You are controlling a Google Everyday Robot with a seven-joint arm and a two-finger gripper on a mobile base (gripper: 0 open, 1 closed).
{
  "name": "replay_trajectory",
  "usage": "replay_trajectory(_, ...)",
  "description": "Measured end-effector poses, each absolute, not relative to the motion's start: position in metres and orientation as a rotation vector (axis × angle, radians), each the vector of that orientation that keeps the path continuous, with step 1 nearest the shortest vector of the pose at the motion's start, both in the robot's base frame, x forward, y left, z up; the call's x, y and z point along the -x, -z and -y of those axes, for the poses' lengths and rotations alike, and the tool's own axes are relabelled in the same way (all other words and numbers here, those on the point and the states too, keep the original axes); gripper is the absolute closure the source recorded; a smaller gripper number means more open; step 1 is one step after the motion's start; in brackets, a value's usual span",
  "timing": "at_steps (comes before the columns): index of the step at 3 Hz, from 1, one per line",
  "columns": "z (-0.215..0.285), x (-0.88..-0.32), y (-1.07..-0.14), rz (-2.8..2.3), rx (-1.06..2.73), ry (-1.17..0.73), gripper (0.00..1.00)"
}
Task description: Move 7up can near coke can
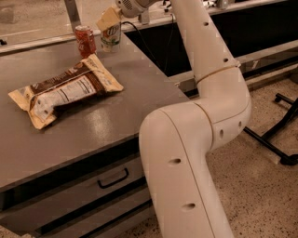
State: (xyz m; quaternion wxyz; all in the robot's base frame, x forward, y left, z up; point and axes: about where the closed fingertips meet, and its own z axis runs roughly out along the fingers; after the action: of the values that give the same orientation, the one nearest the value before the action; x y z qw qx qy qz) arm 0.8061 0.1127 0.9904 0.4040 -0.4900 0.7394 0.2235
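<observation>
The red coke can [85, 41] stands upright at the far edge of the grey table [116, 121]. The white-and-green 7up can [111, 38] is just to its right, a small gap apart, at the table's back edge. My gripper [108, 19] reaches down from above and is partly open at the top of the 7up can; one tan finger [106, 20] covers the can's top. The white arm [205, 69] rises from the right foreground and arches over the table's right side.
A brown-and-cream snack bag [63, 90] lies flat on the table's left half, in front of the cans. A metal post [71, 14] stands behind the coke can. Drawers [111, 179] sit under the table front. A black stand leg [279, 139] is on the floor at right.
</observation>
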Motion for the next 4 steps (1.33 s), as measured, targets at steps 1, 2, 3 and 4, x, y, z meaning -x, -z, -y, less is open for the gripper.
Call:
replay_trajectory(1, -0.1163, -0.8069, -0.9867, -1.870, 1.241, -0.569, 0.42)
replay_trajectory(2, -0.1193, -0.8075, -0.9835, -1.872, 1.245, -0.572, 0.42)
replay_trajectory(3, -0.1214, -0.8080, -0.9812, -1.873, 1.247, -0.575, 0.46)
replay_trajectory(4, -0.1248, -0.8086, -0.9776, -1.876, 1.251, -0.579, 0.64)
